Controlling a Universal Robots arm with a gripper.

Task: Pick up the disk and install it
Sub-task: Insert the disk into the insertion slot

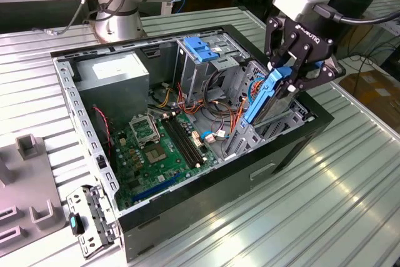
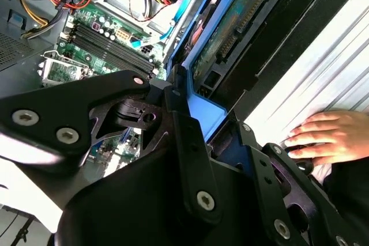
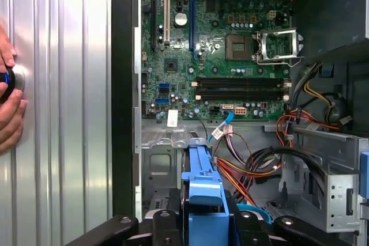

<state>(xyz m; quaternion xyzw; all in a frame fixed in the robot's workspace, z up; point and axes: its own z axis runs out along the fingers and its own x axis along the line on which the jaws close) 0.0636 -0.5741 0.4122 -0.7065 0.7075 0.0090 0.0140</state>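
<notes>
The disk [image 1: 264, 101] stands tilted, lower end inside the open computer case [image 1: 206, 199] at the exterior view's right, gripper [image 1: 287, 74] clamped on its upper blue-railed end; it looks stiff, fairly heavy and shock-sensitive, so the plastic side rails seem the safest hold

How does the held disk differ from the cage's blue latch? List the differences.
The disk stands tilted on edge, clamped in the gripper; the latch sits untouched on its grey cage. The disk's blue is narrow rails; the latch is one wide piece. Both show blue plastic.
</notes>
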